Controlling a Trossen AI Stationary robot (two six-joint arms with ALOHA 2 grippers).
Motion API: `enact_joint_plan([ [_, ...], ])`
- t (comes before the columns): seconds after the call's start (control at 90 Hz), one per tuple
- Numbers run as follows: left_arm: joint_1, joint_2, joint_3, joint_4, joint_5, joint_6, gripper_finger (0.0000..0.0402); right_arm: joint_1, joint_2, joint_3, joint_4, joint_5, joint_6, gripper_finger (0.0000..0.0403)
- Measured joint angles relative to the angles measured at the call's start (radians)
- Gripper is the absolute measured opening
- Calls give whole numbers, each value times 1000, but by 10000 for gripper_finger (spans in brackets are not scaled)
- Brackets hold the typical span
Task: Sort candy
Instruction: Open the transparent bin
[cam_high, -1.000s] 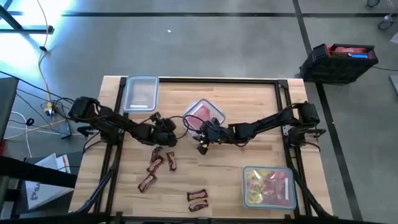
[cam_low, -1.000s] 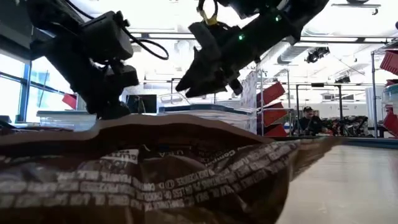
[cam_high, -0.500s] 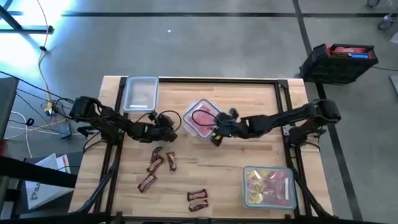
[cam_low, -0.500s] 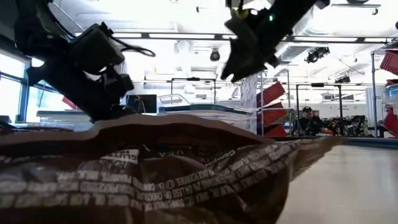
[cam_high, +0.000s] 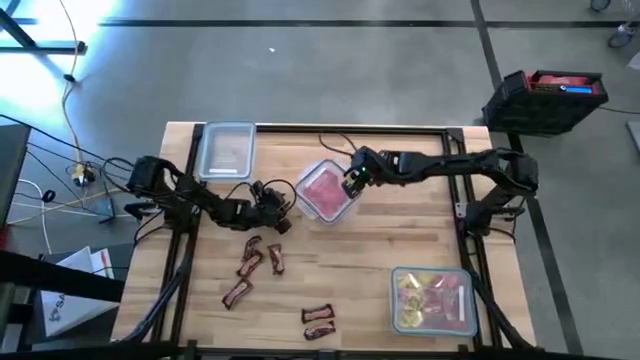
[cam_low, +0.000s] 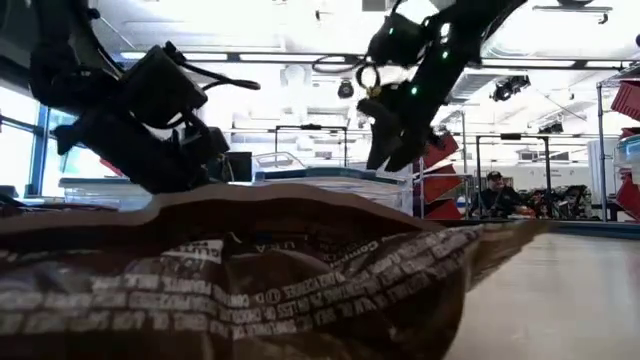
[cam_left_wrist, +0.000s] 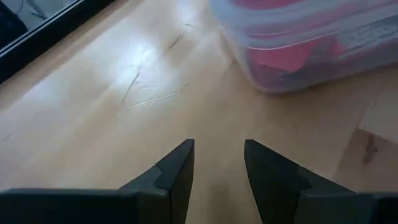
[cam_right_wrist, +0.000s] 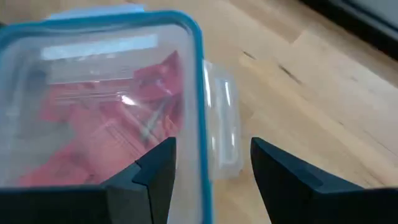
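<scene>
Right tool (cam_high: 350, 178) open, empty, over rim of container (cam_high: 322, 192) of red candy (cam_right_wrist: 93, 124), left tool (cam_high: 283, 212) open, empty, low over counter (cam_high: 380, 250) beside it

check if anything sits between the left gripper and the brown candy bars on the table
Nothing visible does. The left gripper is open, empty, beside the red-candy container; the brown candy bars lie just in front of it on bare wooden table.
</scene>
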Motion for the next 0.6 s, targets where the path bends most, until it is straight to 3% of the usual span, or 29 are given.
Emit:
enact_joint_plan([
  [0.156, 0, 58, 51, 9, -9, 21, 126, -18, 58, 0, 106, -86, -14, 177],
  [0.311, -5, 86, 99, 4, 6, 71, 126, -17, 67, 0, 161, -102, -50, 177],
  [0.489, -39, 78, 110, -4, 63, 139, 126, -16, 62, 0, 164, -134, -76, 177],
  [0.6, -65, 32, 111, -112, 70, 147, 126, -14, 62, 0, 158, -135, -76, 177],
])
